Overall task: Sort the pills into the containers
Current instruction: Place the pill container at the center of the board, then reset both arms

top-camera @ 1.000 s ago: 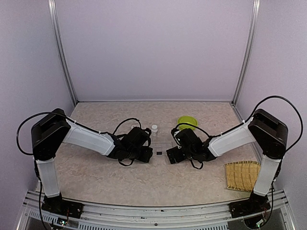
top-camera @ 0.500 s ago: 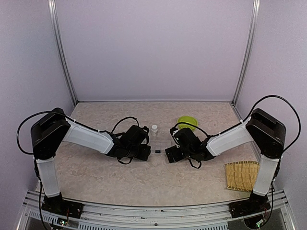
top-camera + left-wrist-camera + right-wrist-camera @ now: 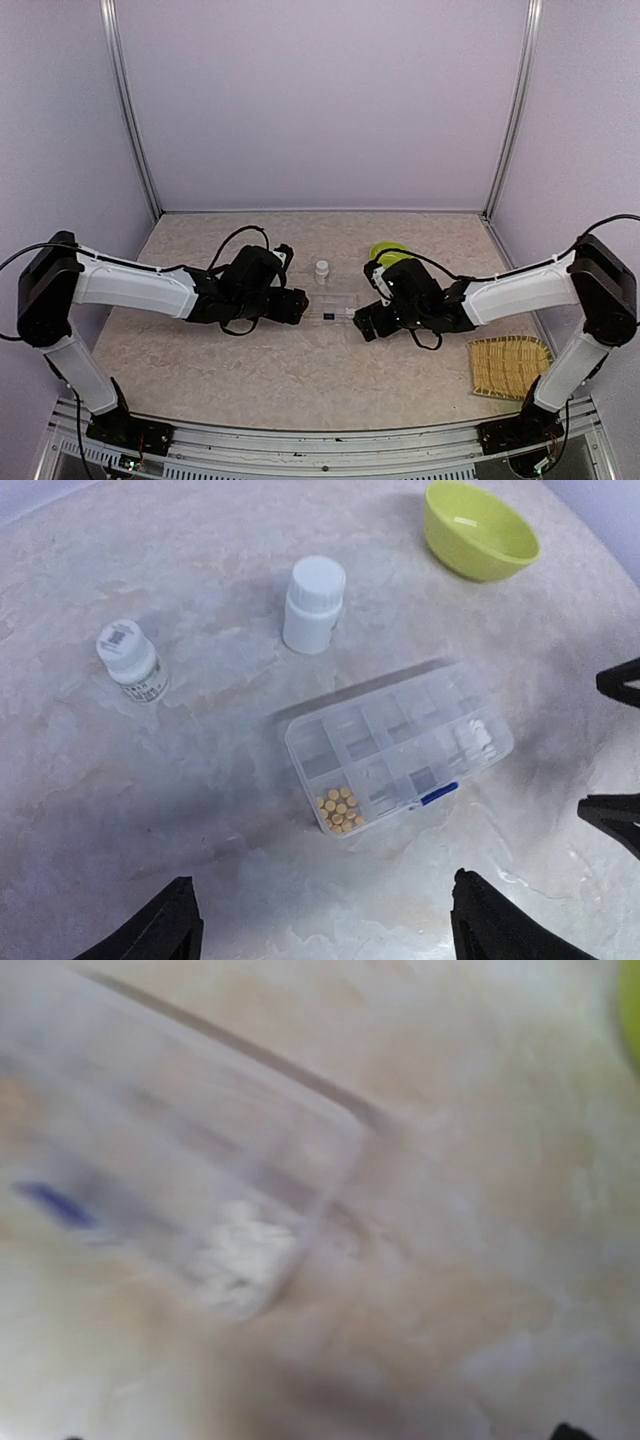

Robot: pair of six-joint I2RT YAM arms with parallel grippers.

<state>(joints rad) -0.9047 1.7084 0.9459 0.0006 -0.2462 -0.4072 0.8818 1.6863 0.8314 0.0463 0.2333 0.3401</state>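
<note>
The clear pill box (image 3: 400, 742) with its row of containers lies flat on the table, and in the top view the box (image 3: 337, 308) sits between the two grippers. Several yellowish-orange pills (image 3: 340, 813) fill one corner compartment. White matter (image 3: 240, 1255) fills an end compartment in the blurred right wrist view. My left gripper (image 3: 325, 932) hangs open just short of the box's near side, nothing between its fingers. My right gripper (image 3: 365, 322) stands open at the box's other end; its fingers (image 3: 620, 682) show wide apart and not touching it.
Two small white bottles (image 3: 315, 602) (image 3: 130, 660) stand beyond the box. A lime-green bowl (image 3: 390, 253) sits at the back right. A woven mat (image 3: 510, 365) lies at the front right. The box has a blue clasp (image 3: 437, 795).
The left gripper has opened wider and drawn back a little to the left of the box. Both arms have raised their grippers and stretched out; the right gripper stays at the box's end.
</note>
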